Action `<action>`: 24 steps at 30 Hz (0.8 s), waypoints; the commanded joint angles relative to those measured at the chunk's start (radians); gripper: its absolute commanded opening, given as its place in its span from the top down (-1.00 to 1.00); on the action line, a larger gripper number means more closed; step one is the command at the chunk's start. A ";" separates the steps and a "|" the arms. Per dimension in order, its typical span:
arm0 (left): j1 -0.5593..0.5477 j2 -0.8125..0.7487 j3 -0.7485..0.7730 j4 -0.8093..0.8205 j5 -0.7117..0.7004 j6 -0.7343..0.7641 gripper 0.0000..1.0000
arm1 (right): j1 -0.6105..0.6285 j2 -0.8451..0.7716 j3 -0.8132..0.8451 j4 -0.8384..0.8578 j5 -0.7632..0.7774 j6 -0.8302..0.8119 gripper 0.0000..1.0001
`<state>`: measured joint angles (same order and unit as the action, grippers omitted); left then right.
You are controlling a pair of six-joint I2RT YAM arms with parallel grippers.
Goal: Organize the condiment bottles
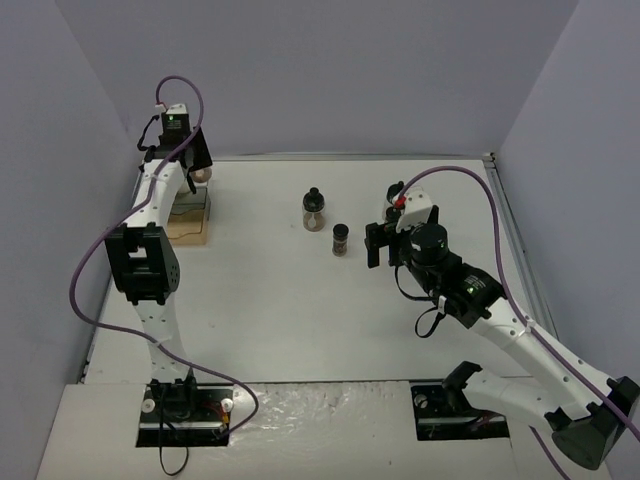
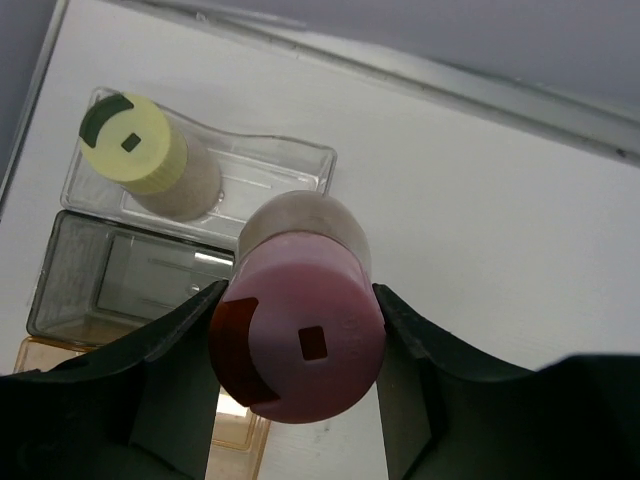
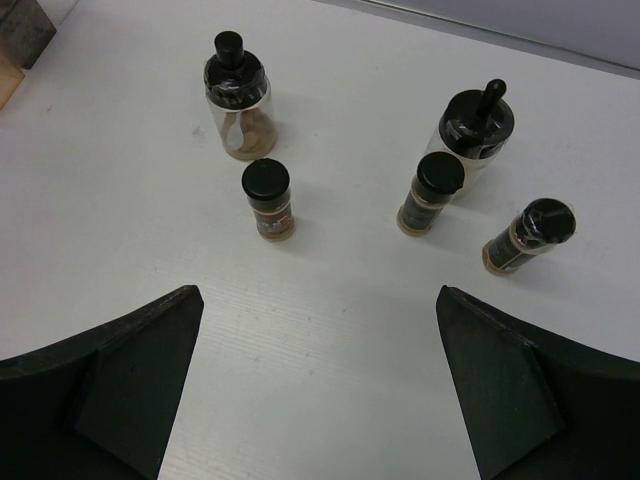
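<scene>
The left gripper (image 2: 300,300) is at the far left of the table (image 1: 300,330), up over the rack (image 2: 90,290). Its jaws are closed on the pink-capped jar (image 2: 300,340), with one black finger (image 2: 150,390) on each side of the cap. The jar stands straight in the grip. I cannot tell if its bottom touches anything. Just beside it, the yellow-capped jar (image 2: 135,150) stands in the clear box of the rack. A grey box and a brown box come after that one.

The right gripper (image 3: 318,300) hangs over the right half of the table. Its jaws are wide apart.

Five black-capped jars stand on the table. Two are in the middle, to the left of the right gripper. They are the middle knob jar (image 1: 314,208) and, nearer to the gripper, the middle small jar (image 1: 340,240). These two are close but not touching.

The other three are farther back, and the top view hides most of them. The far knob jar (image 3: 475,125) has the first far small jar (image 3: 432,190) right up against it. The second far small jar (image 3: 530,235) is a little way off and stands upright
</scene>
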<state>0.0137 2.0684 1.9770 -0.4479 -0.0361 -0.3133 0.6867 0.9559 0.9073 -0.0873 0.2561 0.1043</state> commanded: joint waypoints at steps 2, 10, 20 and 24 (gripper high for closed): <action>0.041 0.072 0.152 0.035 0.018 0.035 0.79 | -0.009 0.014 0.000 0.060 -0.027 -0.002 -1.00; 0.057 0.113 0.158 0.094 0.019 0.067 0.79 | -0.010 0.030 -0.008 0.063 -0.044 0.005 -1.00; 0.058 0.162 0.167 0.130 0.033 0.077 0.79 | -0.009 0.044 -0.018 0.071 -0.046 0.009 -1.00; 0.058 0.198 0.196 0.113 0.031 0.072 0.79 | -0.011 0.044 -0.021 0.072 -0.043 0.012 -1.00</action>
<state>0.0671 2.2608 2.1019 -0.3837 -0.0114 -0.2514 0.6811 0.9955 0.8886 -0.0863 0.2123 0.1052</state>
